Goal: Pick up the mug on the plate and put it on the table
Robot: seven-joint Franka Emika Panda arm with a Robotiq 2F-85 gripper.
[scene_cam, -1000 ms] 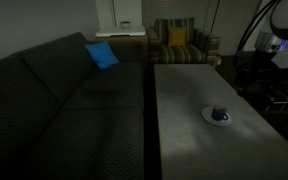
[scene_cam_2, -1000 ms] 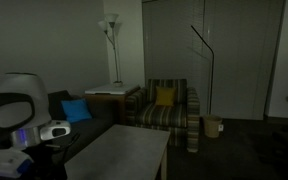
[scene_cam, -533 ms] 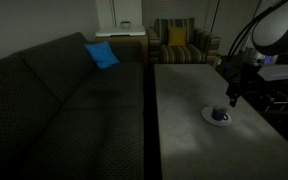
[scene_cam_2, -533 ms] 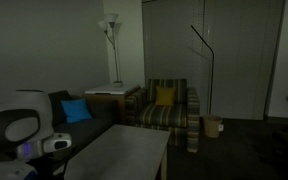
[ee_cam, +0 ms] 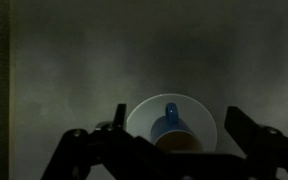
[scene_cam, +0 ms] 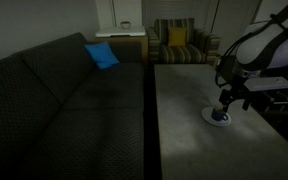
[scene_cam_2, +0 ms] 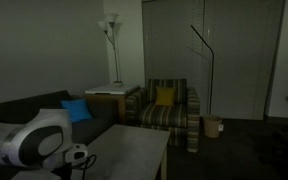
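Note:
A small dark blue mug (ee_cam: 172,130) stands on a round white plate (ee_cam: 206,118) on the long grey table (scene_cam: 184,100). In the wrist view the mug's handle points up in the picture and the open fingers of my gripper (ee_cam: 174,140) stand well apart on either side of the plate, above it. In an exterior view my gripper (scene_cam: 224,103) hangs just above the mug (scene_cam: 221,117) and plate (scene_cam: 210,118) near the table's right edge. In an exterior view (scene_cam_2: 79,158) my white forearm and wrist show, low at the left.
A dark patterned sofa (scene_cam: 54,100) with a blue cushion (scene_cam: 101,55) runs along the table's left side. A striped armchair (scene_cam: 179,42) stands beyond the table's far end. A floor lamp (scene_cam_2: 111,40) stands behind the sofa.
My arm has swung in from the right and come down over the plate; the gripper now hangs just above the mug. The mug and plate have not moved.

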